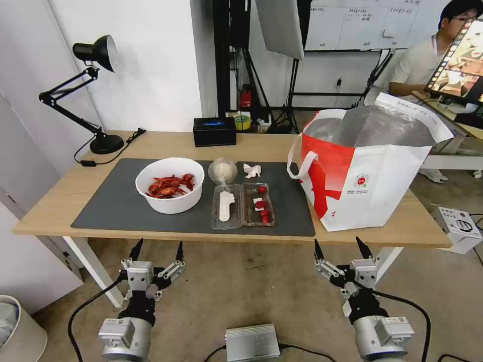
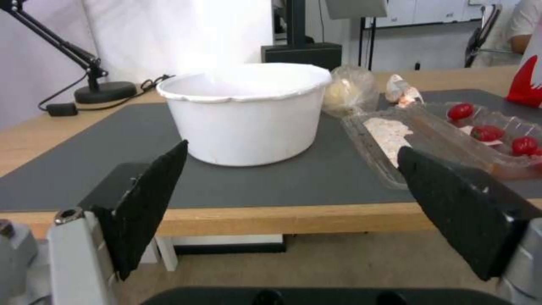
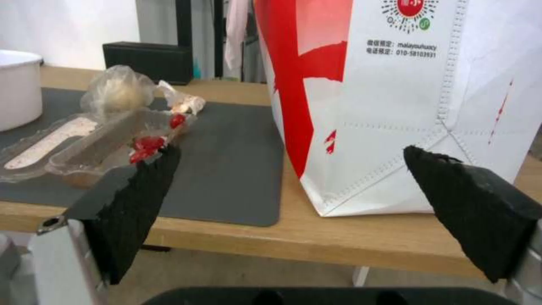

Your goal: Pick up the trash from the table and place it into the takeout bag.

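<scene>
Two grippers, both spread wide and holding nothing, hover above table height in front of the table's near edge: left gripper [image 1: 157, 250] in front of the bowl, right gripper [image 1: 342, 248] in front of the bag. Largest first: light-wood table [image 1: 60, 193] with a dark grey mat [image 1: 115, 206] across its middle. Takeout bag [image 1: 375, 171], white and red with foil lining, stands upright and open at the table's right end, its base just right of the mat's edge. White bowl of crayfish shells [image 1: 170, 184] sits left of centre on the mat. Clear hinged tray [image 1: 243, 205] lies open flat just right of the bowl, red bits in its right half. Knotted clear bag [image 1: 222, 171] touches the tray's far end. Crumpled tissue [image 1: 252, 171] lies just right of that bag, apart from the takeout bag.
</scene>
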